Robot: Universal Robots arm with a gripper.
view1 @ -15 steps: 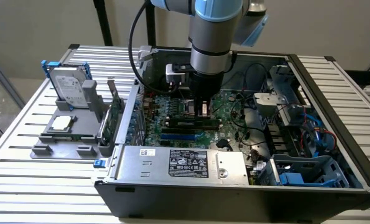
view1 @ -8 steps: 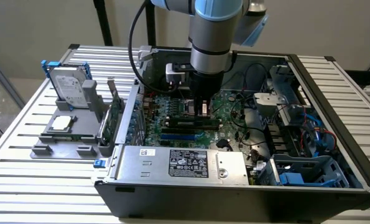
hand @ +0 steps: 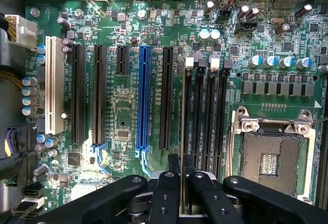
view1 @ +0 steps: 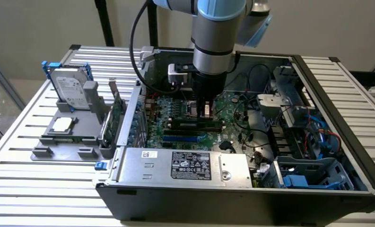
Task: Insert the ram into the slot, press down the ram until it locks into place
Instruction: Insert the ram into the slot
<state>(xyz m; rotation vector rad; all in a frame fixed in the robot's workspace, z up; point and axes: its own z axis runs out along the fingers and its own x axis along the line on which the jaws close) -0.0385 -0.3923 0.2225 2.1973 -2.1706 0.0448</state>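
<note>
In the wrist view the ram [hand: 183,131] shows edge-on as a thin upright line running up from between my two black fingers [hand: 169,188]. My gripper [hand: 183,185] is shut on the ram. The stick lies parallel to the row of black memory slots [hand: 209,111] with white end clips and lines up with the outermost one; I cannot tell whether its edge is seated. In the exterior view my gripper [view1: 205,112] reaches straight down into the open computer case, just above the memory slots [view1: 194,125] on the motherboard.
A blue socket [hand: 144,96] and black expansion sockets lie beside the memory slots, and the bare processor socket [hand: 269,157] is on the other side. The power supply [view1: 181,165] fills the front left of the case. A hard drive [view1: 70,87] and a bracketed green card [view1: 116,118] stand on a grey fixture outside.
</note>
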